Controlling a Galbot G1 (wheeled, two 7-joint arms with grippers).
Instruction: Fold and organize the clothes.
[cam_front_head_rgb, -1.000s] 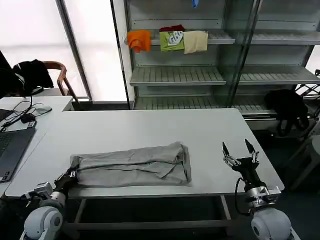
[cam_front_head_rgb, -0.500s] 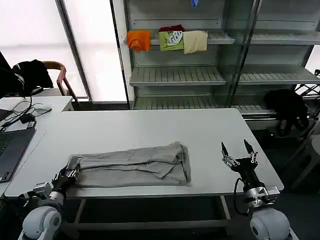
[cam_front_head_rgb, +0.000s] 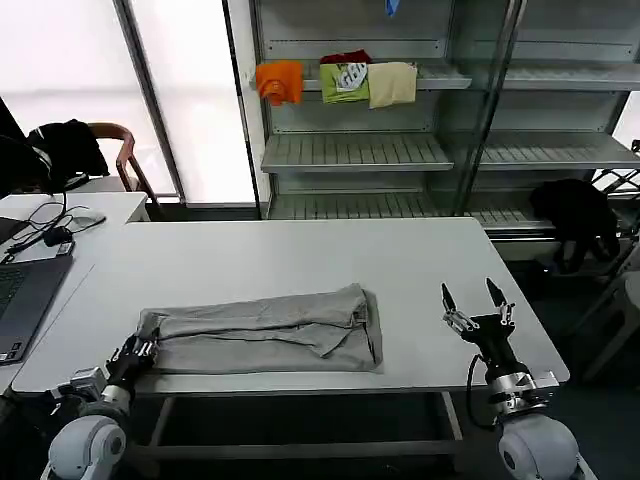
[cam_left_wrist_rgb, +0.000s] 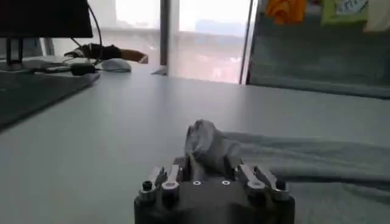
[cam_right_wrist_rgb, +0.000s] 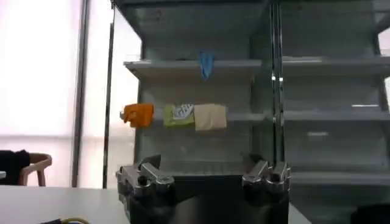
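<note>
A light grey shirt (cam_front_head_rgb: 265, 327) lies folded into a long strip across the front of the white table (cam_front_head_rgb: 300, 255). My left gripper (cam_front_head_rgb: 141, 349) is shut on the strip's left end, at the table's front left edge. In the left wrist view the bunched grey shirt (cam_left_wrist_rgb: 207, 143) sits pinched between the fingers of the left gripper (cam_left_wrist_rgb: 208, 169). My right gripper (cam_front_head_rgb: 473, 306) is held open and level over the table's front right corner, well clear of the shirt. The right gripper (cam_right_wrist_rgb: 205, 165) holds nothing, and its two fingers are spread wide.
A laptop (cam_front_head_rgb: 18, 295) and cables (cam_front_head_rgb: 45, 225) lie on the side desk at left. Behind the table stands a metal shelf unit (cam_front_head_rgb: 420, 150) with orange (cam_front_head_rgb: 278, 80), green (cam_front_head_rgb: 343, 82) and beige (cam_front_head_rgb: 392, 84) garments. A black garment (cam_front_head_rgb: 575, 220) hangs at right. The table's back half is bare.
The left gripper, shut on the shirt's left end, shifted slightly; that end of the strip moved a little with it. The right gripper stayed open in place.
</note>
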